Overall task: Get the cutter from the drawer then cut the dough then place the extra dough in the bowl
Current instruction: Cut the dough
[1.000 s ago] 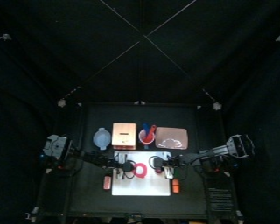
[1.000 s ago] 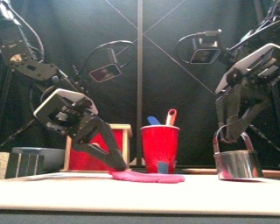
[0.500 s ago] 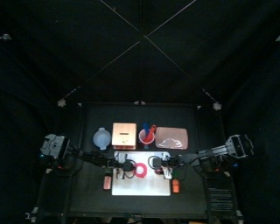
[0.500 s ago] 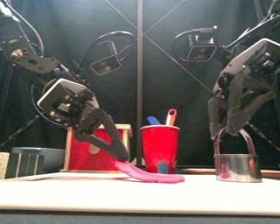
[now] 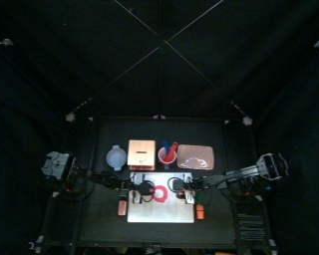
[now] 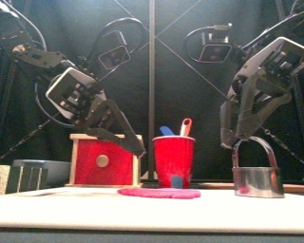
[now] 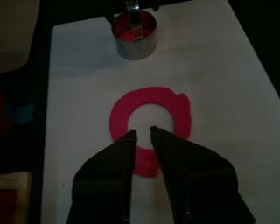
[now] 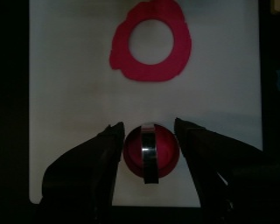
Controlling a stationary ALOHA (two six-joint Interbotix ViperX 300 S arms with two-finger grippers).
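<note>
A pink dough ring [image 6: 160,192] lies flat on the white cutting board [image 5: 162,213], also clear in the left wrist view as the dough ring [image 7: 150,117]. The round metal cutter [image 6: 257,178] stands on the board's right part with a pink dough disc inside it, the cutter [image 8: 150,156] showing between my right jaws. My right gripper [image 6: 247,133] hangs open just above the cutter's wire handle, holding nothing. My left gripper [image 6: 126,142] is open above the ring's left side, clear of the dough.
Behind the board stand the wooden box [image 6: 106,161] with its red drawer front, the red cup [image 6: 174,159] with two toy knives, and the blue-grey bowl [image 6: 38,174] at the left. A pink tray [image 5: 195,156] lies at the back right.
My left gripper let go of the ring's lifted edge and rose; the ring now lies flat. My right gripper opened off the cutter's handle and lifted slightly.
</note>
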